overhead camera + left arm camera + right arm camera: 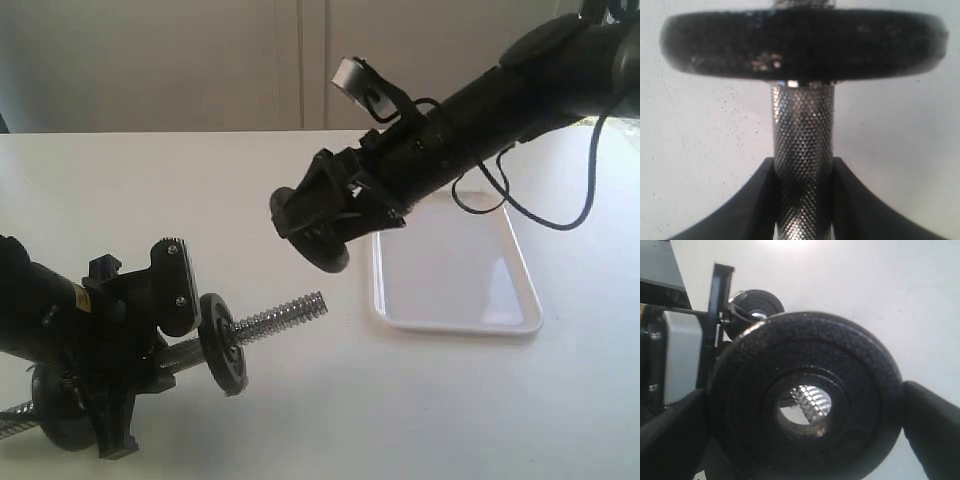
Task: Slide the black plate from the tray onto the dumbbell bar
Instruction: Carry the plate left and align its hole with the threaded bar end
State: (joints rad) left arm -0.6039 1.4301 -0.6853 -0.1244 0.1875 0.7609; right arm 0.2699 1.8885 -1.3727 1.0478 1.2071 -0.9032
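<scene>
A white table (200, 190) fills the lower two thirds of the exterior view, its top matte and smooth. The table's far edge runs straight across as a level line. Behind that edge stands a pale grey wall (130, 60). A narrow vertical seam (301, 60) divides the wall into panels, rising from about the middle of the table's far edge. Toward the table's far right, the surface is washed out by bright light. In the left wrist view the tabletop appears close up, off-white and scattered with fine dark specks (715, 110). In the right wrist view a patch of glare (790, 244) whitens the pale surface.
</scene>
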